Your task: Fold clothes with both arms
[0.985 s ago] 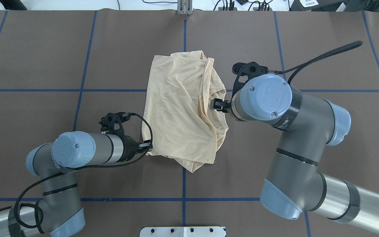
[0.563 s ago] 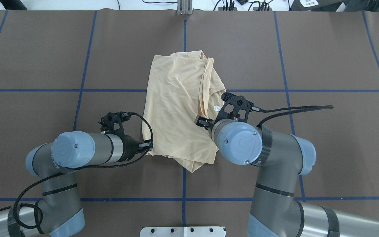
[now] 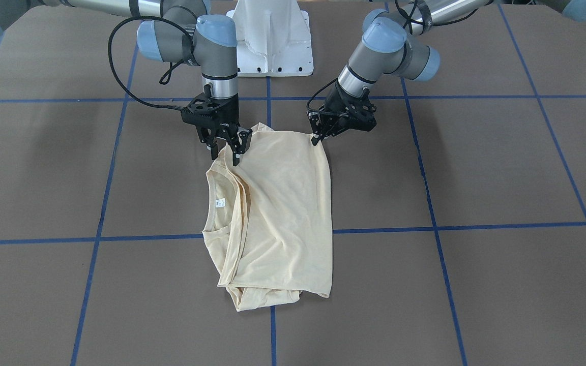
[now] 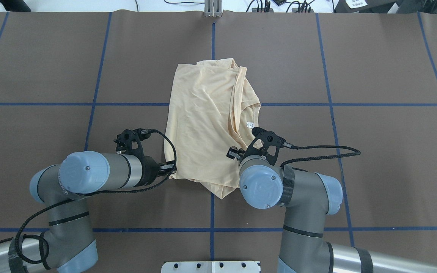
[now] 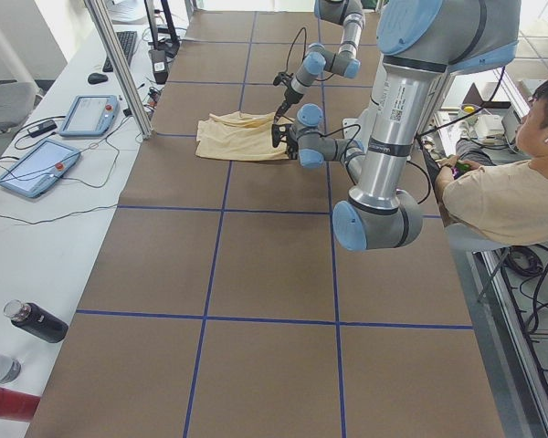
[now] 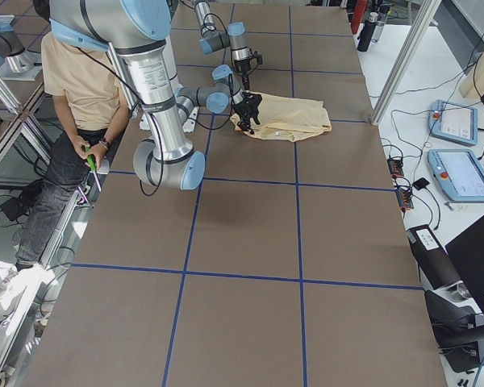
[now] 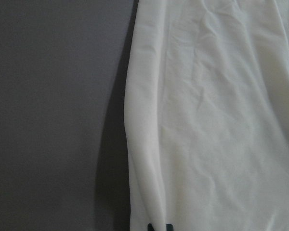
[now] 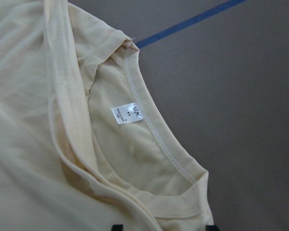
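Grey-and-silver left arm [image 4: 121, 176] and right arm [image 4: 304, 212], pale-blue caps [image 4: 84, 172] perhaps logo-embossed, black braided cables [image 4: 317, 148].

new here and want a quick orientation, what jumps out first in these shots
A pale cream T-shirt lies half-folded on the brown table, its collar and white neck label showing on the robot's right side. At its robot-side edge, the left gripper seems to pinch one corner, while the right gripper hangs open near the collar.
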You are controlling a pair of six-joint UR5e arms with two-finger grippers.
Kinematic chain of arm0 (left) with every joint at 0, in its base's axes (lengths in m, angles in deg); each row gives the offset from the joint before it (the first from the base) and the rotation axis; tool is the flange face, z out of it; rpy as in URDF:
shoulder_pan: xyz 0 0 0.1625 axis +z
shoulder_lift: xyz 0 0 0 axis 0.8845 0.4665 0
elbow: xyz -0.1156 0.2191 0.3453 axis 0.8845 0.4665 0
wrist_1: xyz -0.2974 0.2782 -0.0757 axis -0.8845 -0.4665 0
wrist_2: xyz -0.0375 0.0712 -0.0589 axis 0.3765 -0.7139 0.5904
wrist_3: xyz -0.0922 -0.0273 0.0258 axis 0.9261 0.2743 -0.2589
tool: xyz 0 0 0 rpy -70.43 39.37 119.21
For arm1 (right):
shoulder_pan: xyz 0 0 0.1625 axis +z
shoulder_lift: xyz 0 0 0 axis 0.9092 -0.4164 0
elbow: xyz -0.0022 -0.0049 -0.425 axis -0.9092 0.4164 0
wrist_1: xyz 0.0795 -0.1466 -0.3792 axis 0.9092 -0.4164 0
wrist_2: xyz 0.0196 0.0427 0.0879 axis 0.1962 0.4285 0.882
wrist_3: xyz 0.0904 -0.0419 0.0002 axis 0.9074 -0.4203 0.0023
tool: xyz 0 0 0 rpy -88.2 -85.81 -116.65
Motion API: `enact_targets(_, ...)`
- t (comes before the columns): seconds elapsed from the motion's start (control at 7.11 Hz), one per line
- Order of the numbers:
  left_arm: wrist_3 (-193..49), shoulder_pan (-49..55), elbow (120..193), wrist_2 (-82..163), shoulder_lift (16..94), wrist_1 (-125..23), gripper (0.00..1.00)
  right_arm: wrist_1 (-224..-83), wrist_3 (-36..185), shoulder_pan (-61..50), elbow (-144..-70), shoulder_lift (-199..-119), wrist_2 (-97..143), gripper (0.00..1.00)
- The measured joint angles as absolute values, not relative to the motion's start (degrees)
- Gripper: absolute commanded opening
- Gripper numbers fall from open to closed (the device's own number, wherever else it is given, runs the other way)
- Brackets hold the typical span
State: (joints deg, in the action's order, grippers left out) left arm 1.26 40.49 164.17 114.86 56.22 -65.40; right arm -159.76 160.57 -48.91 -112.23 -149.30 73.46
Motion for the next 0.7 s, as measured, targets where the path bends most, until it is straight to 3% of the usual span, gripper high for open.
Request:
enact_targets(0.14, 1.26, 40.48, 164.17, 114.86, 56.22, -65.40, 0.00, -159.80, 159.26, -48.93, -111.83, -149.30, 73.02, 0.55)
enact_targets(0.28, 1.27, 40.49, 164.18, 114.86, 56.22, -65.40, 0.00, -159.92, 158.44, -48.95, -111.69, -149.30, 72.76, 0.32)
enact_targets(0.42, 1.26, 40.48, 164.18, 114.86, 56.22, -65.40, 0.00, -159.91, 158.13, -48.96, -111.66, -149.29, 72.68, 0.00)
enact_targets(0.7, 1.26, 40.49, 164.18, 114.86, 56.28, -65.40, 0.00, -159.70, 158.35, -48.96, -111.68, -148.96, 72.70, 0.00)
